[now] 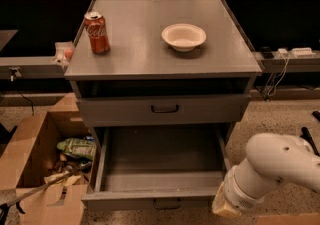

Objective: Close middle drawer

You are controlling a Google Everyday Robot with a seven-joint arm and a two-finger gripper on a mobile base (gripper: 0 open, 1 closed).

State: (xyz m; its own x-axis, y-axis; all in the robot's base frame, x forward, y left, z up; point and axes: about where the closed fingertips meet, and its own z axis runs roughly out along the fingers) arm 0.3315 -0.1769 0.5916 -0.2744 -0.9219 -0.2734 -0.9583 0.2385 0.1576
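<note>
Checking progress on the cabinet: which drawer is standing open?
The middle drawer, the lower one with its inside exposed; the top drawer above it sits pushed in. The gripper is by the open drawer's front right corner.

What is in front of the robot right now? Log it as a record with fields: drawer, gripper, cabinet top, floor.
middle drawer: pulled far out, nothing inside
task status: not yet closed
gripper: low on the right, at the drawer's front right corner
cabinet top: red cola can upright at left, white bowl right of centre
floor, left of the cabinet: open cardboard box holding wrappers and scraps
</note>
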